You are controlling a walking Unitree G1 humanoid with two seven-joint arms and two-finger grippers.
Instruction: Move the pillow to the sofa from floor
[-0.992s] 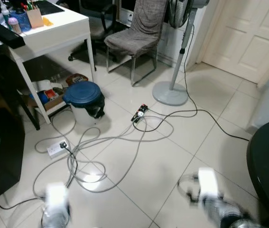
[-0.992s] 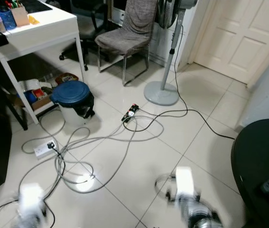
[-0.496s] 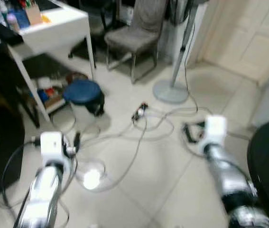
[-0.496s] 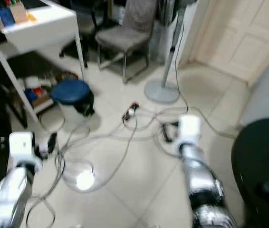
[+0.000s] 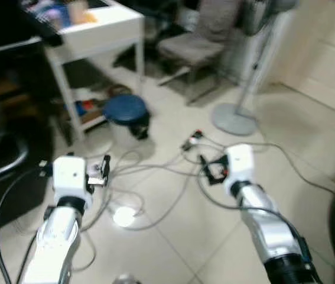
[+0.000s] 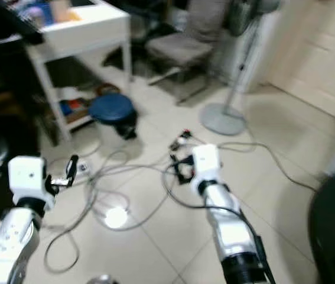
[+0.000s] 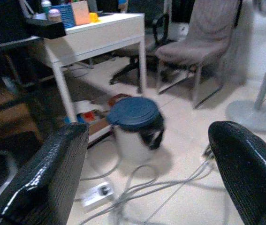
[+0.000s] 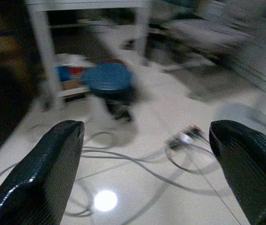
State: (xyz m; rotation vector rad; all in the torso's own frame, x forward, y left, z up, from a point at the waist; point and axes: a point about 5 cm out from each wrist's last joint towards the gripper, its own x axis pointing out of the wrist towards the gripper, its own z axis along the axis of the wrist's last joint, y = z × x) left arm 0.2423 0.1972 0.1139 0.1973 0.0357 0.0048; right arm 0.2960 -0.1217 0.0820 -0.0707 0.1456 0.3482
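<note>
- Pale glossy floor tiles (image 5: 173, 236) are filling the room; a tangle of grey cables (image 5: 155, 177) is lying across them, with a ceiling-light glare spot at roughly 7 o'clock from the tangle's centre.
- White desk (image 5: 105, 32) is standing at about 11 o'clock in the head views; clutter on its top is too blurred to identify; a shelf of boxes is sitting beneath it.
- Blue-lidded bin (image 7: 133, 115) is standing on the floor just beside the desk leg, at 5 o'clock from the desk; a black liner is hanging at its rim.
- Grey chair (image 5: 205, 41) is standing at 12 o'clock; a fan stand (image 5: 235, 121) with a round base is sitting at 1 o'clock, beside it.
- White power strip (image 7: 95, 194) is lying on the tiles near the bin, cables running from it.
- Left gripper (image 7: 147, 178) is hovering in the air over the cables at 8 o'clock; its fingers (image 7: 48, 183) are spread wide, grasping nothing.
- Right gripper (image 8: 147, 178) is hovering at 5 o'clock, over the cable loops; its fingers (image 8: 39, 183) are likewise spread wide and empty.
- Pillow location: cannot tell from these views; frames are motion-blurred.
</note>
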